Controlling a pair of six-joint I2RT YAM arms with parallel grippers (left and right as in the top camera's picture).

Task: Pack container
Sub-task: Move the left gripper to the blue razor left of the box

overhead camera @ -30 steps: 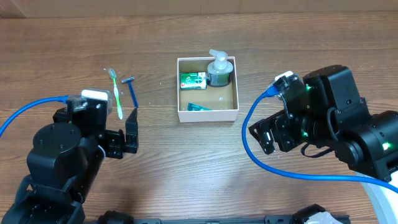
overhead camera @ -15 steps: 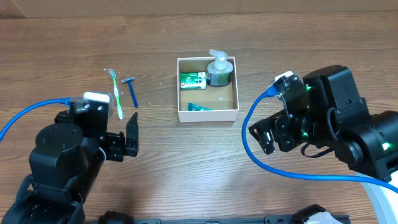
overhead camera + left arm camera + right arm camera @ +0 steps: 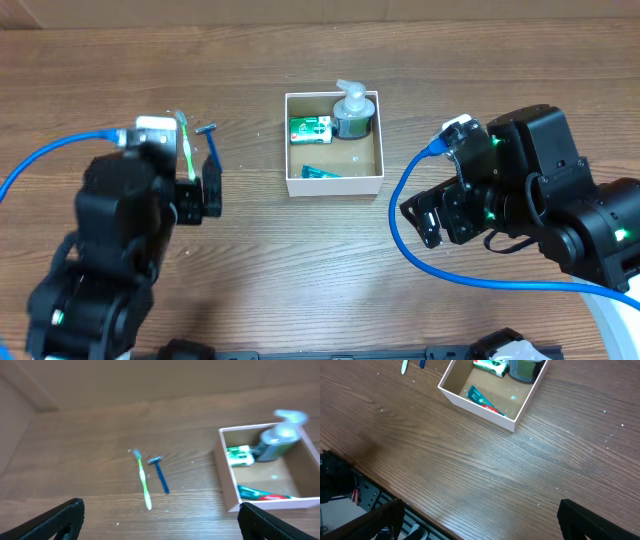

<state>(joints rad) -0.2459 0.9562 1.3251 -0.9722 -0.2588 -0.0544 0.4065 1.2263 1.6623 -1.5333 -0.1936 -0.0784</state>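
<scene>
Black left tool [image 3: 160, 512] hovers near toothbrush [image 3: 143, 482] and razor [image 3: 161, 476], spread wide, empty; right tool [image 3: 480, 515] equally spread.

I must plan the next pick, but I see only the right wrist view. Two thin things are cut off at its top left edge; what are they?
Observer: A green toothbrush and a blue razor, lying side by side on the table, outside the container.
Operator: Is the left claw near them?
Observer: Yes, the left claw is open and empty, with both ahead of it.
Operator: And the dark bottle, also cut off?
Observer: A pump bottle, upright beside the green-and-white packet.
</scene>
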